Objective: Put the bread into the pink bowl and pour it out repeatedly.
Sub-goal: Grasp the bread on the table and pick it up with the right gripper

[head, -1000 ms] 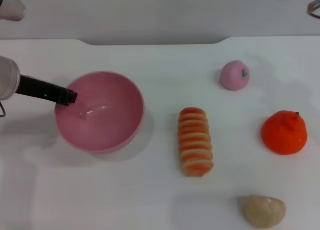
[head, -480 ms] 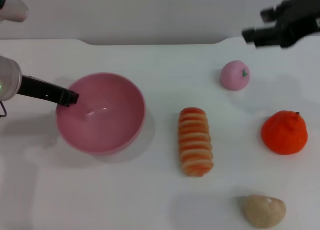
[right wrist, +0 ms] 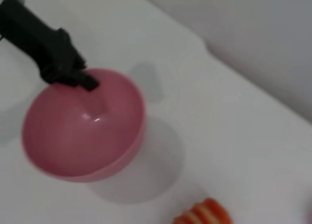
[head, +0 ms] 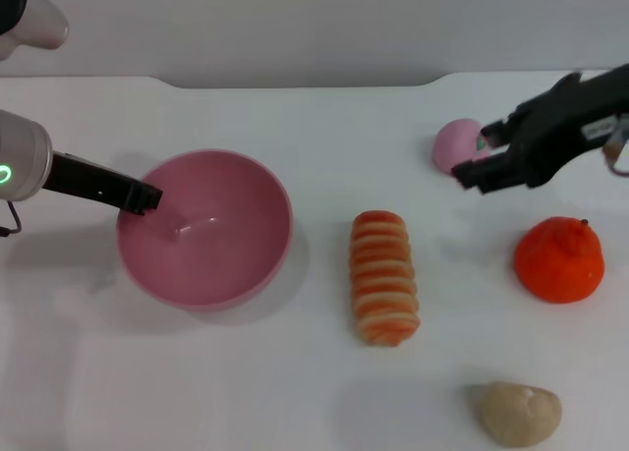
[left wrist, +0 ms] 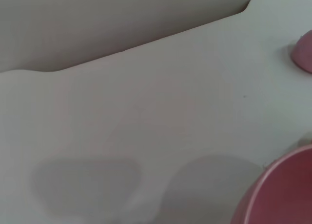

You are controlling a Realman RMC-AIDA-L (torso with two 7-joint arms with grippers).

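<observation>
bread (head: 384, 277) lies flat on the table (head: 314, 392), untouched, just right of the pink bowl (head: 204, 227). left gripper (head: 147, 197) pinches the bowl's rim. right gripper (head: 479, 156), fingers spread and empty, hovers by the small pink ball (head: 454, 144); descending here risks knocking that ball, or grabbing it instead.

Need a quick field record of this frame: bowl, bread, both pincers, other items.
bowl: glossy pink plastic bowl, held upright above the white table, nothing inside
bread: ridged orange-red and cream striped toy loaf, flat on the table beside the bowl, not held
left pincer: at the bowl's rim, on the robot's left side
right pincer: in the air in front of the small pink ball, holding nothing
other items: orange round fruit; small beige lump
task state: bread not yet in bowl
</observation>
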